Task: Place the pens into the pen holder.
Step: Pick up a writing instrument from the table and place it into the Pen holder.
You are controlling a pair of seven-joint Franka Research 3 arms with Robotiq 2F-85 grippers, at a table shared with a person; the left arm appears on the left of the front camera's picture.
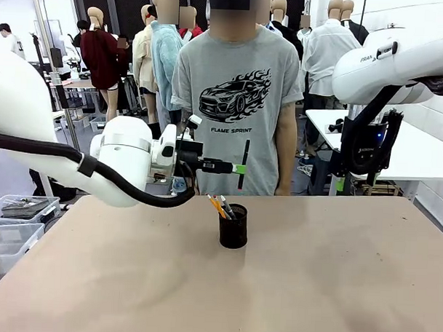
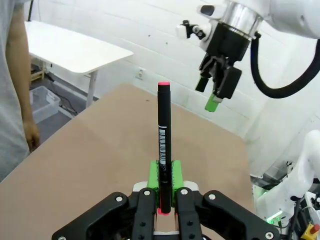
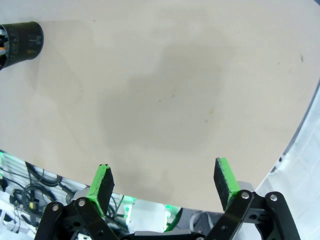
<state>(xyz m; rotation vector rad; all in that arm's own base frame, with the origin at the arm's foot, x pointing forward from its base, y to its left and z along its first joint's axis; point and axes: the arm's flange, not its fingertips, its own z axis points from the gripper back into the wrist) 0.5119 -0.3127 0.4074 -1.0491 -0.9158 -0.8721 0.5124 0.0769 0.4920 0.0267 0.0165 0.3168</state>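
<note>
From the front, the left gripper [image 1: 239,168] hangs above the bench [image 1: 334,279] with its fingers clamped tight on the black pen [image 1: 243,164], held upright above the holder [image 1: 233,225] — and that cup already has an orange pen [image 1: 216,206] and a second pen leaning out of its rim. The person's shirt [image 1: 235,101] reads "FLAME SPRINT" under a flaming car, and the right arm [image 1: 389,62] shows a partial "FRA". To do this step well, I'd say the pen should be held over the open part of the rim, kept vertical, lowered until its bottom end is inside, then let go — clear of the two leaning pens. On to the left wrist: green pads [image 2: 154,176] pinch the pen low on its body, pink end up, a white barcode label on the barrel too small to read; the right gripper [image 2: 216,90] hangs beyond. Right wrist now: its own fingers [image 3: 101,181] stand wide apart, holding nothing, with the holder well off at the top-left corner.
</note>
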